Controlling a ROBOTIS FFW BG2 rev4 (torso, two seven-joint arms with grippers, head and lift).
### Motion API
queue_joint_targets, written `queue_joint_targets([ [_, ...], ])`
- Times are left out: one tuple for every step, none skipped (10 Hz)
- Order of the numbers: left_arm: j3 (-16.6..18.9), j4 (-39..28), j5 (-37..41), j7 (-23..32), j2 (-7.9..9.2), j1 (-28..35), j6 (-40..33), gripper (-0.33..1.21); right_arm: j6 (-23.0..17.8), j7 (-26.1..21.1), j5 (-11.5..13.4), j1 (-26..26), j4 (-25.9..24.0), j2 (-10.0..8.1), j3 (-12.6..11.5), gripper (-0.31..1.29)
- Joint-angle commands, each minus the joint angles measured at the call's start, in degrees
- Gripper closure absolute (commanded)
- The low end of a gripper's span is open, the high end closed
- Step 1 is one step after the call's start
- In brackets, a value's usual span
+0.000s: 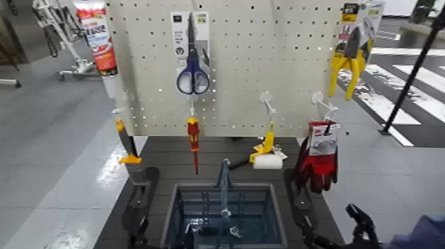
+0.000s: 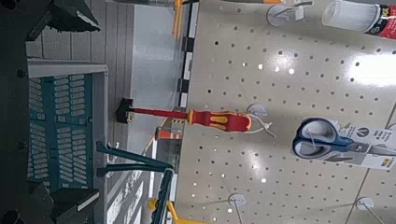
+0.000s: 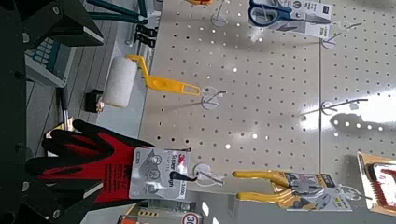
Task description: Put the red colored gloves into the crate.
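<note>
Head view: red work gloves with black fingers and printed card header hang on pegboard hook at tabletop's far right edge; grey-blue slotted plastic crate at near edge. Step: pre-reach.

Left wrist view: left gripper idle by crate; I cannot tell jaws.

Right wrist view: right gripper faces gloves; cannot tell jaws. Next I'd close on gloves and lift off hook.

Gloves hang on pegboard behind crate, to its right.

No legible words except '3M' and 'Super Grip' on the glove card: only blurred print on the scissors card and red tube.
</note>
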Motion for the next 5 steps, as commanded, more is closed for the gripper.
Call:
queue_joint_targets([
  [0.02, -0.10, -0.28, 0.00, -5.36, 0.01, 0.24, 0.06, 0.27, 0.00, 0.09, 0.03, -0.38, -0.26, -0.10, 0.22],
  [0.11, -0.19, -0.28, -0.09, -5.27, 0.01, 0.41, 0.06, 0.53, 0.00, 0.09, 0.03, -0.38, -0.35, 0.07, 0.22],
  [0.11, -0.36, -0.37, -0.35, -5.18, 0.01, 0.76, 0.06, 0.62, 0.00, 0.09, 0.03, -0.55, -0.35, -0.01, 0.22],
  [0.20, -0.54, -0.46, -0.35, -5.18, 0.01, 0.76, 0.06, 0.79, 0.18, 0.09, 0.21, -0.91, -0.53, -0.37, 0.22],
  [0.64, -1.15, -1.16, -0.44, -5.10, 0.18, 1.38, 0.06, 2.99, 0.18, 0.35, 0.47, -2.22, -0.53, -1.24, 0.22],
])
